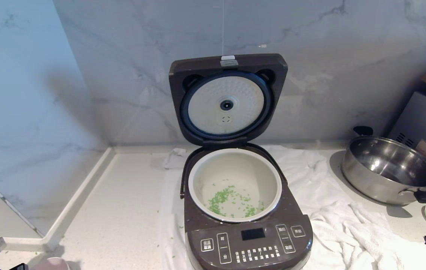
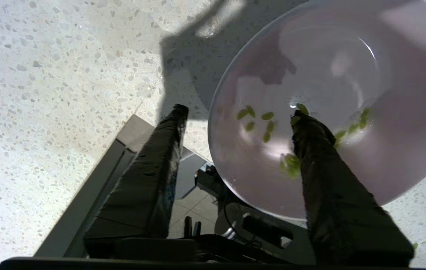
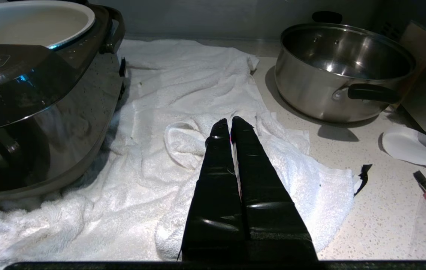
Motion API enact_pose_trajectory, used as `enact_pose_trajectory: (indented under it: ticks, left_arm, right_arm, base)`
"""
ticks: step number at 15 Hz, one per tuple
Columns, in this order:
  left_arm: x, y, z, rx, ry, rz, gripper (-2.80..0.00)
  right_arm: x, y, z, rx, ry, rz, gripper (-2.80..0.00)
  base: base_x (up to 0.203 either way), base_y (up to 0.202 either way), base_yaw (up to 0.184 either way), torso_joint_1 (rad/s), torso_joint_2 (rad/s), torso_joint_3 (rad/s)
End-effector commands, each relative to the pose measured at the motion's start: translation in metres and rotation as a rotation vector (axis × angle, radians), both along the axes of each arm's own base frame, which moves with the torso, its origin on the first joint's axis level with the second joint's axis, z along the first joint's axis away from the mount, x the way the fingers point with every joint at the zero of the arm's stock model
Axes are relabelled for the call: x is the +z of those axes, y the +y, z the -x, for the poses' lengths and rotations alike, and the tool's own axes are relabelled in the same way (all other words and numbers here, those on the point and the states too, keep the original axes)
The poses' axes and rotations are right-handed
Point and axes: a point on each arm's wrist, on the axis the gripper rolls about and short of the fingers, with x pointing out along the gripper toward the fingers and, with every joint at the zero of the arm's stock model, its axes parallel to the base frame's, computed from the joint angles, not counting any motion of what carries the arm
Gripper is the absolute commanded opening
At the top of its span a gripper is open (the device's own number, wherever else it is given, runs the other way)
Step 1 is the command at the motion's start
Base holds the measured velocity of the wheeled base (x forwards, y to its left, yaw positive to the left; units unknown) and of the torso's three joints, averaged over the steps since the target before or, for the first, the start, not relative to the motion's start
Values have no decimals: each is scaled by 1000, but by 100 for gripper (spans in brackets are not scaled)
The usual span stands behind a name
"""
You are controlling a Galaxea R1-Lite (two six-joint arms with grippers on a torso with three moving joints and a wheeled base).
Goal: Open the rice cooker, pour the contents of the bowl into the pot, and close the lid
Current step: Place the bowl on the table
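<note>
Left end effector (image 2: 237, 112) open astride bowl (image 2: 347, 75) rim, green bits (image 2: 267, 116) inside

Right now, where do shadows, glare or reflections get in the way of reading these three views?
Left wrist view: the left gripper casts a hard shadow across the counter and into the bowl, whose glossy inside shows glare. Right wrist view: the rice cooker has a mirror-like side, and the steel pan glints. Head view: even light, with a soft shadow on the marble wall.
</note>
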Motion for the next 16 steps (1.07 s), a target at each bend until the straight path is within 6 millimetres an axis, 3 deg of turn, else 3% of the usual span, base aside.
enact_pose_trajectory:
  ticks: [1, 7, 12, 13, 16]
  left_arm:
    - [6, 0, 0, 3, -27, -15, 0]
    - [34, -4, 3, -15, -113, -44, 0]
    - [42, -13, 15, -54, -153, -3, 0]
    - [46, -16, 18, -66, -174, -15, -280]
    - [54, -26, 31, -160, -239, -37, -280]
  right_arm:
    - [0, 0, 0, 2, 1, 1, -280]
    - [0, 0, 0, 1, 2, 1, -280]
    - [0, 0, 0, 1, 2, 1, -280]
    - [0, 0, 0, 1, 1, 1, -280]
    - [0, 0, 0, 1, 2, 1, -280]
  base:
    - [0, 0, 0, 0, 0, 0]
    - [0, 0, 0, 0, 0, 0]
    - [0, 0, 0, 0, 0, 0]
    - [0, 0, 0, 0, 0, 0]
    - [0, 0, 0, 0, 0, 0]
